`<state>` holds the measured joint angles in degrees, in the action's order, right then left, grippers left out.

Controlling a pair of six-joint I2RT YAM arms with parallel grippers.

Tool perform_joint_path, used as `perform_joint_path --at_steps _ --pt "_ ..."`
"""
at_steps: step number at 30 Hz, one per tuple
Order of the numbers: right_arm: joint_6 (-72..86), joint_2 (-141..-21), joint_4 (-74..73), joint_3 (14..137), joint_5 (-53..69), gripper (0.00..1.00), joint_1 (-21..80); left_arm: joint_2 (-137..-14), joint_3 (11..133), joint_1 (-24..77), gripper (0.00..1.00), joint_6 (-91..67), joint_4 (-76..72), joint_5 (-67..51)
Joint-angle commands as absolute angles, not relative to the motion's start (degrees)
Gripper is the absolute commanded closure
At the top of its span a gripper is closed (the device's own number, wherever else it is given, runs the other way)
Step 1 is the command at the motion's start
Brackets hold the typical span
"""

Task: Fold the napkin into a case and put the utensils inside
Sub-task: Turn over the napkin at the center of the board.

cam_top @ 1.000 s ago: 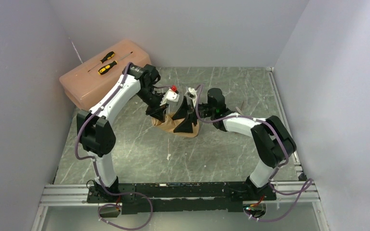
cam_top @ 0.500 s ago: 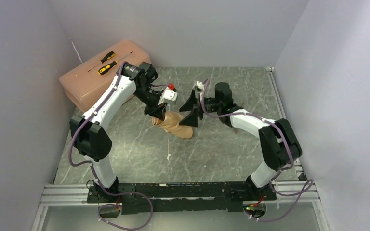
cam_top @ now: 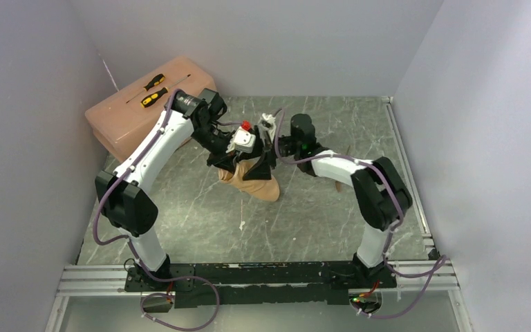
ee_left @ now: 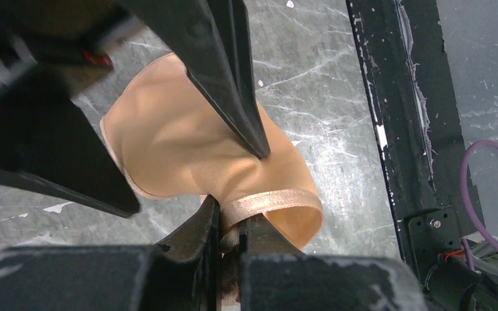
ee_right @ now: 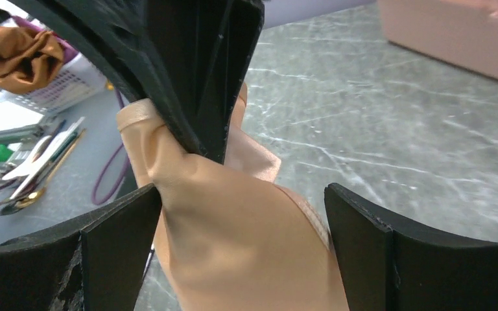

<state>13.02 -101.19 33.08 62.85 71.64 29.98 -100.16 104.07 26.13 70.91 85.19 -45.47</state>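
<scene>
Left gripper (ee_left: 232, 238) is clamped tight on the hem of the napkin (ee_left: 188, 155), rest of it hanging above the table (cam_top: 304, 207). Right gripper (ee_right: 243, 194) is spread wide with the cloth right between its fingers, just below the left's pinch, so I'd guess it just needs to close.

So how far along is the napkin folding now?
Done: little; the napkin is a bunched lump, no flat case yet. In hand: the left gripper pinches its hem, the right gripper is open around it. Remaining: the folds, then putting the utensils in.
</scene>
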Motion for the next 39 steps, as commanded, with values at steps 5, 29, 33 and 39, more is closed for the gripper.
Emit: perform_joint_path --at_steps 5,29,33,39 --pt "66.1 -115.0 97.6 63.2 81.2 0.00 30.0 -98.4 106.7 26.3 0.97 74.0 96.6 -50.3" --pt "73.1 -115.3 97.9 55.6 84.4 0.00 25.4 -102.2 105.5 23.0 0.97 71.0 96.3 -53.8" --pt "79.3 -120.2 98.1 62.0 87.5 0.00 24.6 -103.4 100.7 23.0 0.97 70.0 94.6 -55.7" --pt "88.0 -127.9 98.4 71.4 91.1 0.00 22.9 -106.2 98.0 22.6 0.97 69.4 94.6 -58.8"
